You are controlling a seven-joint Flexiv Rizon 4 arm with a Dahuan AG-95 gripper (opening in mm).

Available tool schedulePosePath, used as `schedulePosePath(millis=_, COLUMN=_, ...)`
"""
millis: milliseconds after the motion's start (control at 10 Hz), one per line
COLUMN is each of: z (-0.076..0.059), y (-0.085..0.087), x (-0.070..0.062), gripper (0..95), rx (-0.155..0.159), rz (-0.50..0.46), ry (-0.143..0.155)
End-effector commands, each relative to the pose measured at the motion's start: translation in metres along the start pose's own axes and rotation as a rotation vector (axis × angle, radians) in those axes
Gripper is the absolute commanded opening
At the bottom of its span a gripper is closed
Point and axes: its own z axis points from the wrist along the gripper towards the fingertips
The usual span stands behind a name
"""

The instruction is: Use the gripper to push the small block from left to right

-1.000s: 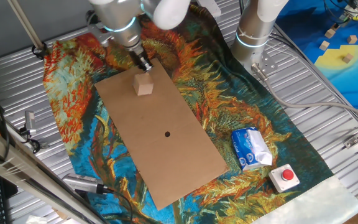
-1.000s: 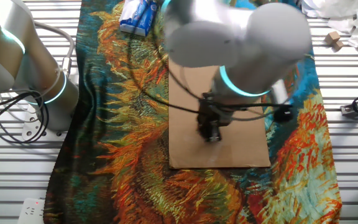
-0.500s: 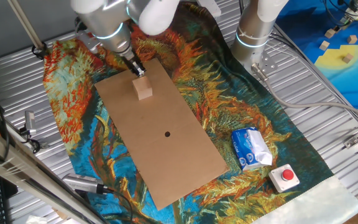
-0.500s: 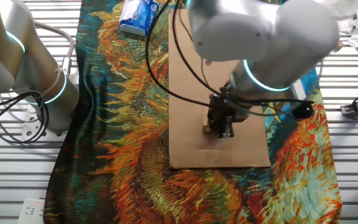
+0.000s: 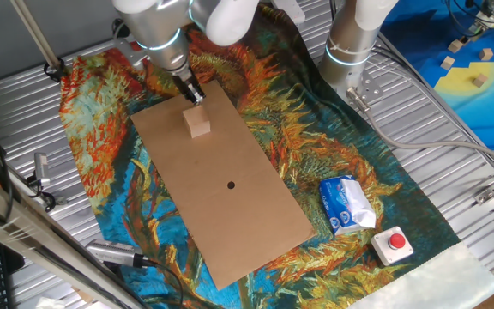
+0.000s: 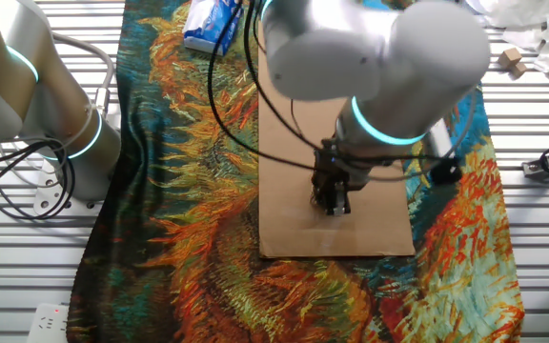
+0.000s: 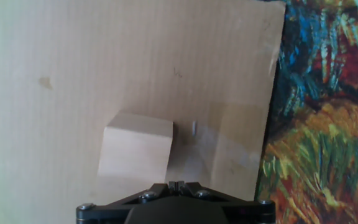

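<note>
One fixed view. My claw [image 5: 195, 93], pointing down over the far end of the board [image 5: 230, 184] on the table [image 5: 24, 112]. Block [image 5: 199, 121]: tan cube, flat on the board, just beside my tip on the side nearer this camera. No long axis to speak of; faces roughly square to the board's edges. Second arm [image 5: 356, 39], idle, well apart; mine is the nearer.

The other fixed view. My claw [image 6: 335, 195] low over the board [image 6: 284, 181], near its end. Block hidden behind my wrist and tip; contact cannot be told here.

Hand view. Claw [image 7: 176, 185]: fingers pressed together, nothing between them. Block [image 7: 135, 150] just ahead of the tip and offset to the left of it; one upright edge faces the tip's line. Board edge and patterned cloth [image 7: 319, 130] lie to the right. Judgement: the tip sits behind the block, not yet on its left face.
</note>
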Motion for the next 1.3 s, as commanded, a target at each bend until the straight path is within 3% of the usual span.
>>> schedulePosePath(millis=100, z=0.003, y=0.000, x=-0.002, gripper=0.0, rx=-0.003, rz=0.013, ry=-0.003)
schedulePosePath(millis=300, z=0.003, y=0.000, x=-0.006, gripper=0.0, rx=-0.003, rz=0.026, ry=-0.007)
schedulePosePath(millis=600, z=0.011, y=-0.001, x=-0.014, gripper=0.0, rx=-0.037, rz=0.033, ry=-0.053)
schedulePosePath(millis=700, z=0.012, y=0.000, x=-0.015, gripper=0.0, rx=-0.048, rz=0.041, ry=-0.056)
schedulePosePath(millis=1300, z=0.010, y=0.003, x=-0.015, gripper=0.0, rx=-0.047, rz=0.050, ry=-0.055)
